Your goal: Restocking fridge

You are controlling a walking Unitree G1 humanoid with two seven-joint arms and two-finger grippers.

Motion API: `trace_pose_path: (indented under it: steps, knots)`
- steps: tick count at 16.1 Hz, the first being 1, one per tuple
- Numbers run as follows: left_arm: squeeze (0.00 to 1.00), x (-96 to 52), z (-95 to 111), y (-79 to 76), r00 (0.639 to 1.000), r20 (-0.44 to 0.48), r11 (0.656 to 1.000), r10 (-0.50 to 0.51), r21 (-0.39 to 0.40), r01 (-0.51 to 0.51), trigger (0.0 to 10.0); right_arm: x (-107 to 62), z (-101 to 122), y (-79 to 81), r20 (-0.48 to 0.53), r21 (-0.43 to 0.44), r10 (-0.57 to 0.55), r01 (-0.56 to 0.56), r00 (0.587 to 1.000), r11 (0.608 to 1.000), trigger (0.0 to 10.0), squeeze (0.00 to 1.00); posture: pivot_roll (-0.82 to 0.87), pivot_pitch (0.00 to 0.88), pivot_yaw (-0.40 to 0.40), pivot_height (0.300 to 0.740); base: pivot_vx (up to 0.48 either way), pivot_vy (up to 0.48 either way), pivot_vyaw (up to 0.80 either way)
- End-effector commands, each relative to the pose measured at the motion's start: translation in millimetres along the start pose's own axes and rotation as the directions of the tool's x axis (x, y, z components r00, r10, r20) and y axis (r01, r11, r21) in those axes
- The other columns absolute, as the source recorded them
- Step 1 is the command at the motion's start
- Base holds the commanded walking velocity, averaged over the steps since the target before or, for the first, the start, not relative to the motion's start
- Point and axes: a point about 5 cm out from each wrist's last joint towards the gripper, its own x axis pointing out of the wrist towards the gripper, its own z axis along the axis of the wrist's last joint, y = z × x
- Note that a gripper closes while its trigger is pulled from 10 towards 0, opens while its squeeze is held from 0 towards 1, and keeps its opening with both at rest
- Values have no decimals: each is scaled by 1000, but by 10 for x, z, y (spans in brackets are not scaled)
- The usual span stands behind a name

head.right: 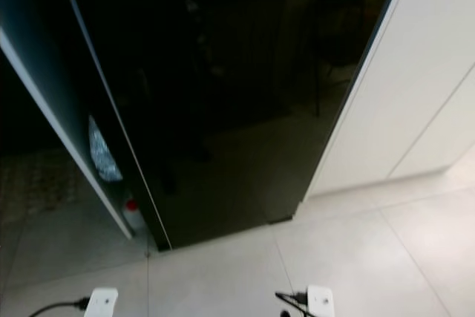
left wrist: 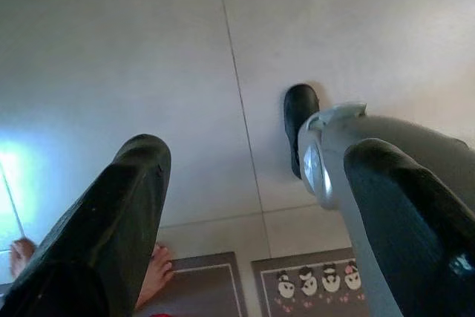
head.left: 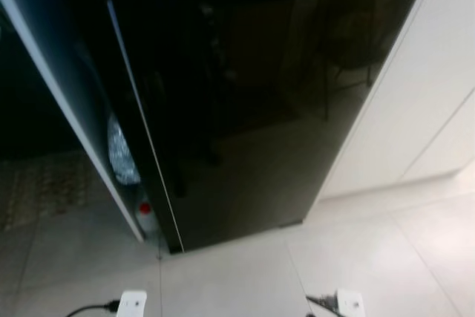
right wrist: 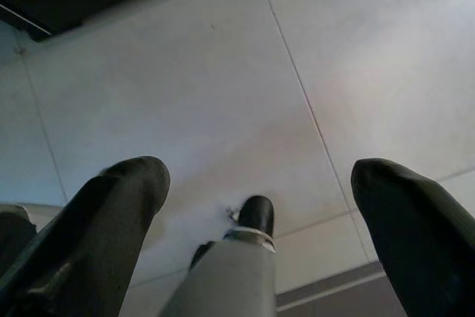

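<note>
A tall black glossy fridge (head.left: 252, 109) stands right in front of me. At its left side an upright panel stands a little apart. In the gap sit a foil-wrapped item (head.left: 121, 150) and, lower down, a bottle with a red cap (head.left: 146, 215). My left gripper (left wrist: 260, 155) hangs open over the floor tiles with nothing between its fingers. My right gripper (right wrist: 260, 172) also hangs open and empty above the tiles, near the fridge's dark base.
White cabinets (head.left: 423, 109) adjoin the fridge on the right. A patterned rug (head.left: 44, 191) lies on the floor to the left. Behind me a person's bare foot (left wrist: 156, 272) stands by a mat with small animal figures (left wrist: 319, 283). Pale tiles (head.left: 237, 272) lie before the fridge.
</note>
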Motion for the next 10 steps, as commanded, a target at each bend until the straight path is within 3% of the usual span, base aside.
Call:
trace_pose_path:
  steps: [1,4,7,10]
  knots:
    - [0,5,20,-19,1000,-3,1000,-3,3,3,10000,-13,-33,-36,-7,4,-10,10,1000,1000,10000,0,7,0,-23,740,266,0,0]
    - [0,5,19,-16,1000,-3,1000,-2,3,2,10000,-13,-32,-34,-7,-8,-8,7,1000,1000,10000,0,7,0,-22,740,261,0,0]
    - [0,5,30,-10,1000,5,1000,1,22,-1,10000,-12,-31,-30,-7,-10,-3,3,1000,1000,10000,0,9,0,-22,740,0,0,621]
    - [0,5,29,-6,1000,3,1000,6,17,-6,10000,-12,-34,-28,-2,18,-7,7,1000,1000,10000,0,11,0,-22,740,0,0,0]
